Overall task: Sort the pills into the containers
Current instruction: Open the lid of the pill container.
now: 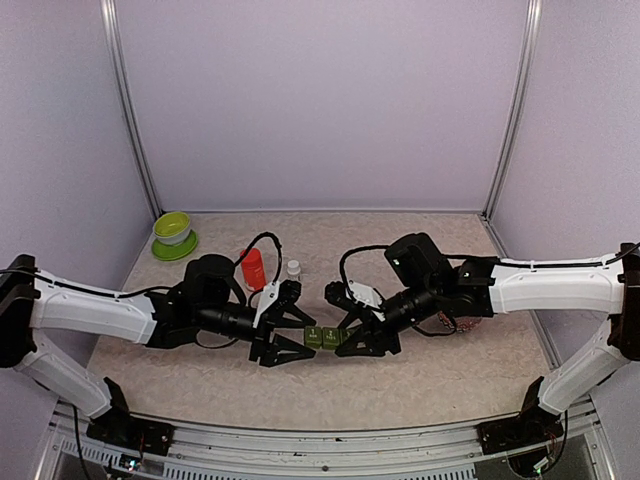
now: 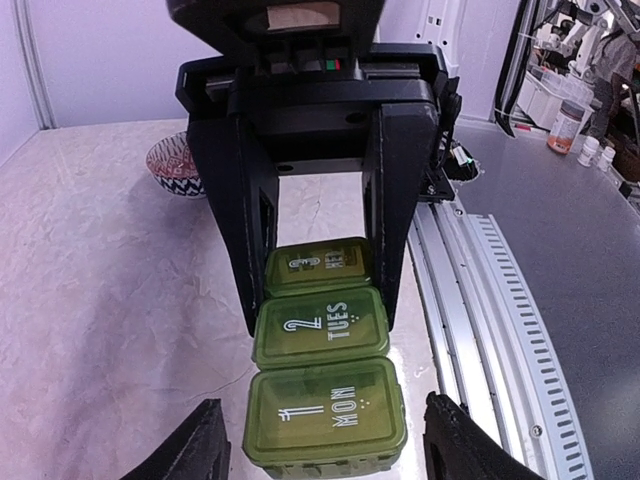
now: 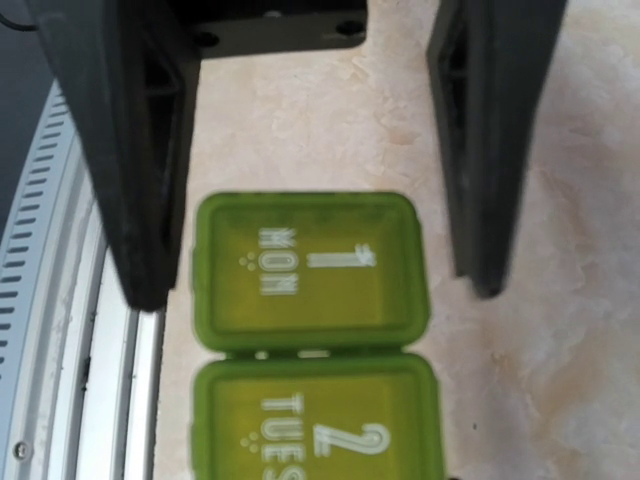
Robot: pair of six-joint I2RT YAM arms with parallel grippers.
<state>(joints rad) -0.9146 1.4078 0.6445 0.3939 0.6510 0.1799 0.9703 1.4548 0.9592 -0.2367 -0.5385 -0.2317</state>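
The containers (image 1: 325, 338), a row of three joined green boxes, were held up above the marbled beige table (image 1: 420, 385), between the two grippers. Their closed translucent lids carried white lettering. The box at the left arm's end read "1 MON" and the middle one "2 TUES", each word with a small cluster of dots beside it. The third lid showed a numeral that looked like a 3, but its letters were too shadowed to read. The left gripper (image 2: 330, 445) stood open around the "1 MON" box. The right wrist view showed one finger at the box's edge and the other clearly apart from it. The right gripper (image 2: 320, 322) came from the opposite end, its fingers closed against both sides of the row at the third and "2 TUES" boxes, gripping it. Behind that gripper sat a bowl with a blue-and-white pattern (image 2: 172, 165). Farther back, an orange-red bottle (image 1: 252, 268) and a small white-capped vial (image 1: 293, 268) stood near each other, any labels too small to read. A lime-green bowl (image 1: 172, 228) sat on a matching plate in the far left corner, well apart from the rest.
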